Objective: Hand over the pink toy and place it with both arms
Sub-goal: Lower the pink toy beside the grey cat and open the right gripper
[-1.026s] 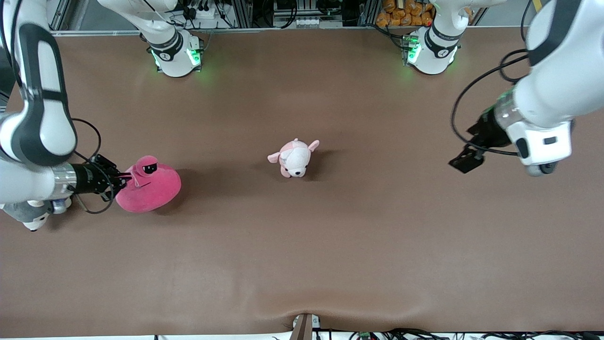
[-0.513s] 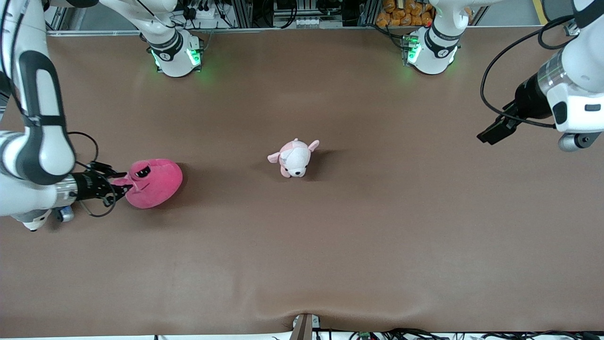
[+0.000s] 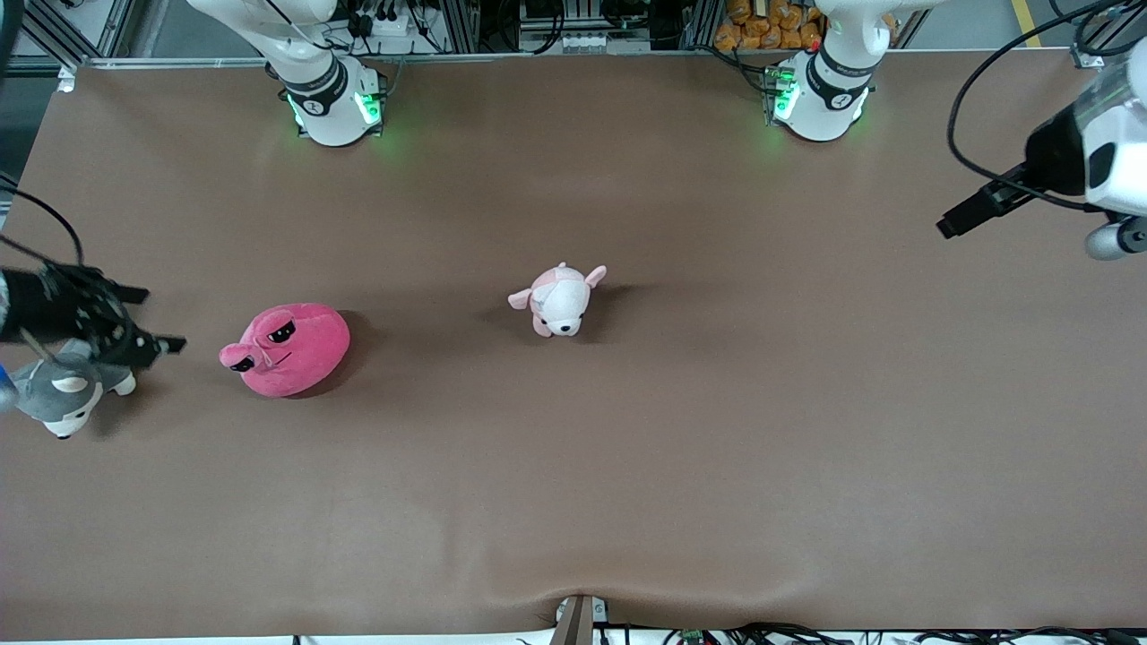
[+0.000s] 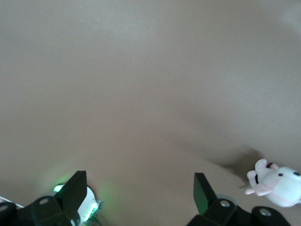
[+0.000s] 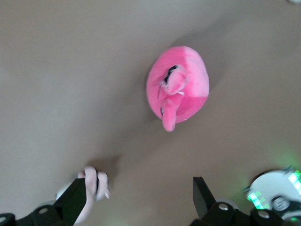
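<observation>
The right tool [image 3: 134, 318] hangs at the right arm's end of the table [image 3: 627, 466], fingers [image 5: 73, 202] spread wide with nothing between them, over a grey-and-white plush dog [image 3: 67, 390] that lies at that edge. The pink toy [image 3: 288, 348] rests on the table apart from this tool, toward the middle, its face with the sleepy black eyes turned toward the tool; bare brown surface separates the two. In the right wrist view the pink toy [image 5: 178, 89] lies free of the spread fingers.

The left tool [image 3: 972, 210] waits in the air over the left arm's end of the table, its fingers [image 4: 75, 193] also wide apart and empty. A pale pink-and-white plush puppy [image 3: 557, 300] sits on the table well apart from the pink toy, toward the left arm's end. Nearer the front camera than the pink toy, the table is open out to its edge.
</observation>
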Action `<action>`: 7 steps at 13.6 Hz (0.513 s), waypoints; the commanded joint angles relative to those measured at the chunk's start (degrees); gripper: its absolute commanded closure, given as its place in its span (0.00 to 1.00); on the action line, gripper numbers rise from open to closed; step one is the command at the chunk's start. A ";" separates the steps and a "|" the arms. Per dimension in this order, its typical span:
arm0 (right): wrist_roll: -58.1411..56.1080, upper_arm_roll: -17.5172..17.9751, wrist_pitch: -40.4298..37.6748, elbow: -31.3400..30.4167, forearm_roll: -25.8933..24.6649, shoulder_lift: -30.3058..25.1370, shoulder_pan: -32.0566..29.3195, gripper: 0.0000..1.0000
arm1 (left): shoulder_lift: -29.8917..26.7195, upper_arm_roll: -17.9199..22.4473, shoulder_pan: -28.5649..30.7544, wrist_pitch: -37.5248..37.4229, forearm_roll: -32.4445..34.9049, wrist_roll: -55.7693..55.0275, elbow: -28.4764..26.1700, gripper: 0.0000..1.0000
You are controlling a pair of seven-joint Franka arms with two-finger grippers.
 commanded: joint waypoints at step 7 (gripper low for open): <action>-27.38 0.40 -5.49 -5.62 -11.19 -18.38 3.91 0.00 | -4.29 -0.52 2.19 -2.62 0.05 13.34 -1.79 0.00</action>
